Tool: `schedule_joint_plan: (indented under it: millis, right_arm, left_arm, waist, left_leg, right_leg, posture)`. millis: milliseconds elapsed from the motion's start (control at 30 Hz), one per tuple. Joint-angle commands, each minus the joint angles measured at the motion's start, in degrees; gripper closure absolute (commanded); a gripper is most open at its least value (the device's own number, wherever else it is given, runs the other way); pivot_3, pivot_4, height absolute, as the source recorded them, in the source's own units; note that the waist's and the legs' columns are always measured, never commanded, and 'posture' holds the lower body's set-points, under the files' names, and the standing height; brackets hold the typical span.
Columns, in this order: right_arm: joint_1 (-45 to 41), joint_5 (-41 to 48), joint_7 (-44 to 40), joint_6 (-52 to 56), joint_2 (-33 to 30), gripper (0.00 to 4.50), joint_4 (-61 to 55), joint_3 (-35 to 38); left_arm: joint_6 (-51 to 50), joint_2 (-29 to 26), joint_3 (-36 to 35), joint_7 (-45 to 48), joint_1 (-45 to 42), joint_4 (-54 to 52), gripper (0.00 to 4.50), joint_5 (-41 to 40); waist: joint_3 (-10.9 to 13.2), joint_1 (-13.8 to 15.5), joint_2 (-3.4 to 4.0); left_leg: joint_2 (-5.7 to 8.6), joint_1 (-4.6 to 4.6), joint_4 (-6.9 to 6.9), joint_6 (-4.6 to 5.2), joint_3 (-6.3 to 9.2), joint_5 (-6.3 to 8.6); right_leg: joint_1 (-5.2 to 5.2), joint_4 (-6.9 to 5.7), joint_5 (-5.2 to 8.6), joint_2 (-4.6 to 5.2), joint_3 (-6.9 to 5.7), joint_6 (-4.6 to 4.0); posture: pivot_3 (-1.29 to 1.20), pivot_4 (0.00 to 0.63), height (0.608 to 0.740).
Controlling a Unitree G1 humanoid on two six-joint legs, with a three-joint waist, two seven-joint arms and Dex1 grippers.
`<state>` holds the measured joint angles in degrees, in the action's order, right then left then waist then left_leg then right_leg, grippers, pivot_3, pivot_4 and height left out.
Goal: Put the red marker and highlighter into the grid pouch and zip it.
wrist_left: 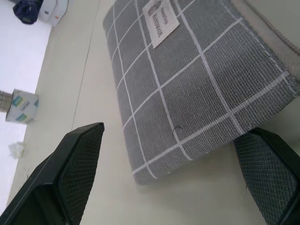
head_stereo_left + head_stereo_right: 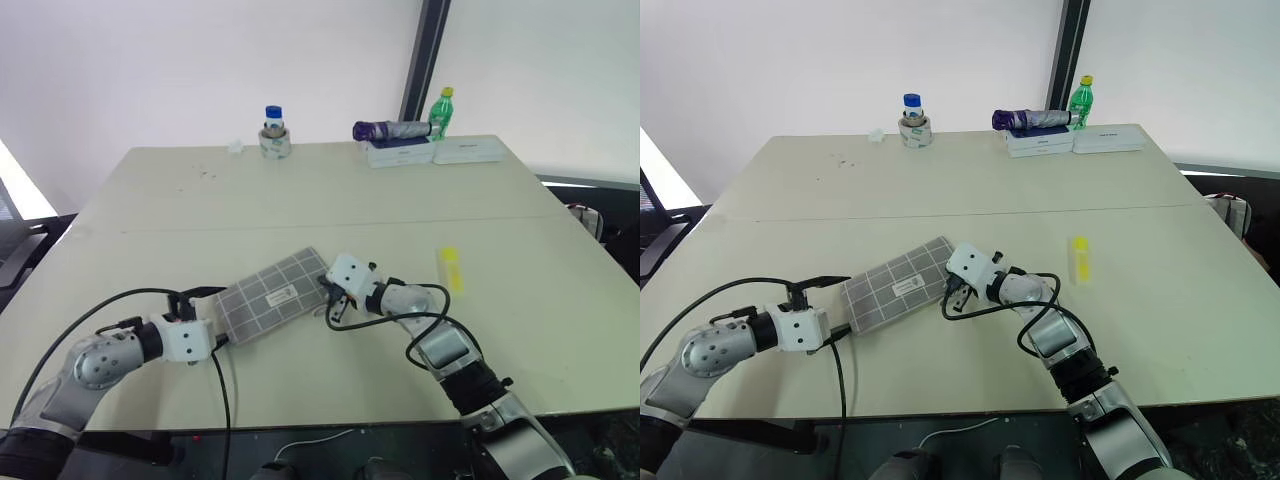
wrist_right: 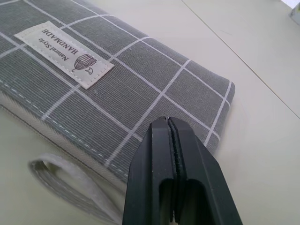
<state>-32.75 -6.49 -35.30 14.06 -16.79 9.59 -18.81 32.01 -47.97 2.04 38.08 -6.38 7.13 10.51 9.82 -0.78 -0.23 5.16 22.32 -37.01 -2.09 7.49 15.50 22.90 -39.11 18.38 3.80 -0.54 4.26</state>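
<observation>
I am bringing my spread left pincer (image 2: 222,318) around the pouch (image 2: 272,296) end near the desk's front edge; my right pincer (image 2: 335,303), pressed together, should steady its other end.

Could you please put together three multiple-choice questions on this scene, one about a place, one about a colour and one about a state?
1. Where does the highlighter lie on the table?
A. On top of the grid pouch
B. On its own, off to the robot's right of the grid pouch
C. Beside the blue-capped bottle at the far edge

2. What colour is the cap of the green bottle at the far edge?
A. Yellow
B. Blue
C. Red

3. How do the fingers of the left gripper stand?
A. Pressed together
C. Clamped on the highlighter
B. Wide apart, at one end of the grid pouch

Answers: 1 B, it rests apart on bare table; 2 A, the cap shows yellow; 3 B, the left wrist view shows the pouch's corner between the spread fingers.
</observation>
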Motion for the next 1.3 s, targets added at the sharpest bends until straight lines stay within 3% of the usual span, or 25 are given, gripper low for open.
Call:
schedule_joint_plan:
  millis: [33,367,533,800,1100,1300]
  right_arm:
    - [-0.91,0.33,-0.05,-0.52,0.53,4.46,-2.09,0.74]
    - [-2.03,-0.10,1.13,-1.02,0.62,4.46,-1.59,1.69]
    - [-8.23,-0.06,2.35,1.46,-1.43,4.46,-1.48,5.21]
    - [-13.21,-4.25,3.92,0.67,-2.22,4.46,13.33,3.28]
    - [-13.45,-4.54,0.95,-4.16,-1.63,4.46,19.17,2.17]
    - [-10.71,-3.96,-4.07,-2.64,-1.16,4.46,15.26,0.44]
  left_arm:
    - [1.85,0.18,2.83,1.18,0.95,-1.25,0.00,1.42]
    - [1.87,1.49,3.75,-0.38,-1.28,0.10,0.00,3.71]
    - [1.50,1.06,3.11,-0.28,-0.68,-0.16,0.00,3.24]
    - [0.53,1.36,3.05,-0.16,-0.38,-1.36,0.00,2.72]
    - [-0.50,1.38,2.91,-0.07,0.44,-3.12,0.00,2.31]
    - [-1.09,1.41,2.93,0.12,0.34,-4.02,0.00,1.88]
  waist:
    - [0.00,0.00,0.00]
    - [-0.01,0.09,0.00]
    - [0.00,-0.01,0.00]
    - [-0.02,-0.01,-0.01]
    - [-0.01,-0.16,0.01]
    - [-0.02,-0.16,0.01]
  left_leg:
    - [0.00,0.00,0.00,0.00,0.00,0.00]
    - [0.00,0.00,-0.03,-0.01,0.00,-0.01]
    - [0.00,0.00,-0.05,-0.01,0.00,-0.01]
    - [0.00,-0.01,-0.03,-0.04,-0.01,-0.03]
    - [-0.01,-0.01,-0.03,-0.07,-0.05,-0.04]
    - [-0.01,-0.01,-0.03,-0.07,-0.05,-0.04]
  right_leg:
    - [0.00,0.00,0.00,0.00,0.00,0.00]
    - [-0.01,-0.04,0.00,-0.01,0.00,0.01]
    - [0.02,-0.08,0.00,-0.01,0.01,0.01]
    - [0.01,-0.08,0.00,-0.02,0.01,0.00]
    - [0.04,-0.09,0.00,-0.02,0.04,0.00]
    - [0.04,-0.09,0.00,-0.02,0.04,0.00]
  posture:
    - [0.00,0.150,0.740]
    - [0.00,0.150,0.740]
    - [0.00,0.150,0.740]
    - [0.00,0.150,0.740]
    - [0.00,0.150,0.740]
    - [0.00,0.150,0.740]
